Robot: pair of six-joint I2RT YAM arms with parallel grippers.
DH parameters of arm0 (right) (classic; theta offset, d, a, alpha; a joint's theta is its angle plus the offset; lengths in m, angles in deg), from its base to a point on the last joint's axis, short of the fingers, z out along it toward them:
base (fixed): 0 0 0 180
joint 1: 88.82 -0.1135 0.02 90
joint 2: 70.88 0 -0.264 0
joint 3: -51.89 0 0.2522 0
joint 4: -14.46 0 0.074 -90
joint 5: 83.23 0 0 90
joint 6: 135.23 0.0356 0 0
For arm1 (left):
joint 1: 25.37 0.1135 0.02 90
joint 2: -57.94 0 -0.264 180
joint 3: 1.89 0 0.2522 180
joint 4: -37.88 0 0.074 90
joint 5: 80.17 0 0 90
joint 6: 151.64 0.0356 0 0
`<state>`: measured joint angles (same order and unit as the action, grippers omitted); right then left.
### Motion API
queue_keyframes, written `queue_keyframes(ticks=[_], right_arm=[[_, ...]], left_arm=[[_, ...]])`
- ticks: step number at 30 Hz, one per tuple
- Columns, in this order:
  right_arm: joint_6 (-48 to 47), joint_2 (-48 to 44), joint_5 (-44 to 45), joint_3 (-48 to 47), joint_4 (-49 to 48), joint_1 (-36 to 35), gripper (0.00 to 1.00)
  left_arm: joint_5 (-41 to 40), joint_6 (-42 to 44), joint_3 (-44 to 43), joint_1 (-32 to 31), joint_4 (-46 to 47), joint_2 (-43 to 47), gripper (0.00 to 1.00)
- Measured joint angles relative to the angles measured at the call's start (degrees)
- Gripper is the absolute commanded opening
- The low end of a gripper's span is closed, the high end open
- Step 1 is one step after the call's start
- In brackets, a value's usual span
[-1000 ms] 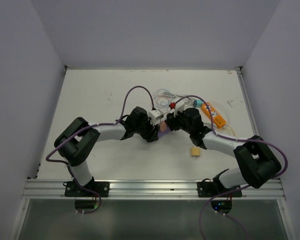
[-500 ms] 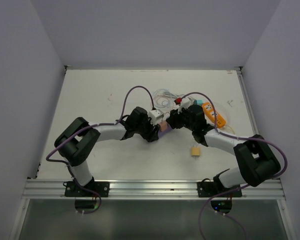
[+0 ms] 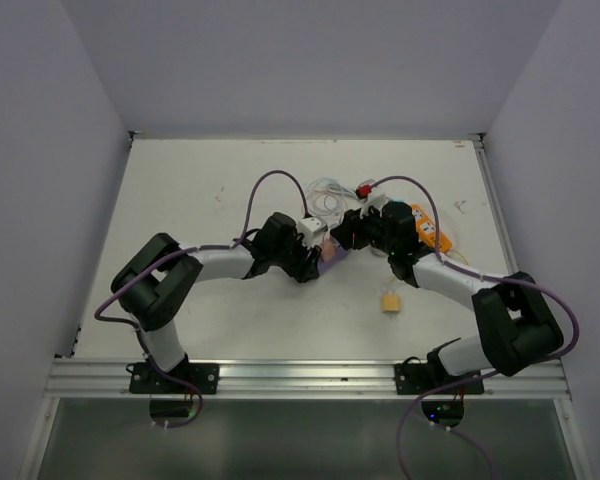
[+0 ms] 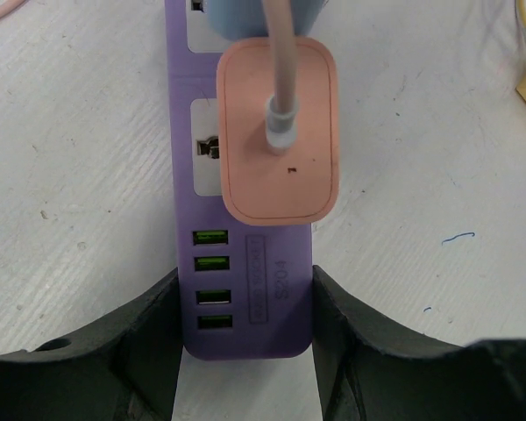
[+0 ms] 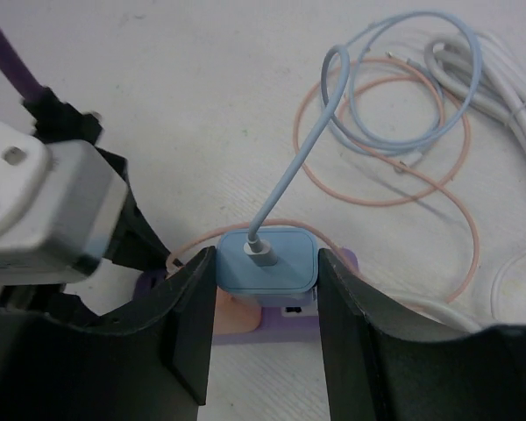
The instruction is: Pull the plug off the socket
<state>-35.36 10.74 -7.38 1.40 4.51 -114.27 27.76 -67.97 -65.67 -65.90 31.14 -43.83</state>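
While left end effector [image 4: 245, 298] clamps the purple strip [image 4: 285, 263] at its USB end, right end effector [image 5: 266, 267] is closed on the blue plug [image 5: 267, 254], out of its socket above the strip, table centre. Strip's embossed label partly readable.

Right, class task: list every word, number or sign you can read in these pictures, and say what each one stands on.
"S204", as far as it can be made out: faint raised lettering on the purple power strip, beside its green ports.
A smaller line next to it on the same label: too blurred to read.
Orange object, overhead view: markings too small to read.
Pink plug and blue plug: no readable text.
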Motion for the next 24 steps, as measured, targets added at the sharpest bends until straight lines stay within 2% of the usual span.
queue_keyframes(ticks=[9, 21, 24], right_arm=[[1.5, -1.5, -5.2, -3.1, -0.1, -0.7, 0.00], [-1.5, -7.4, 2.4, -3.1, 11.5, 2.4, 0.00], [-1.8, -8.2, 6.7, -3.1, 16.7, 2.8, 0.06]], left_arm=[[-0.6, -1.2, -0.6, 0.0, 0.2, -0.5, 0.00], [-0.9, -1.7, -0.3, 0.0, 0.7, -0.3, 0.00], [-1.1, -1.7, 0.2, 0.0, 1.2, 0.0, 0.00]])
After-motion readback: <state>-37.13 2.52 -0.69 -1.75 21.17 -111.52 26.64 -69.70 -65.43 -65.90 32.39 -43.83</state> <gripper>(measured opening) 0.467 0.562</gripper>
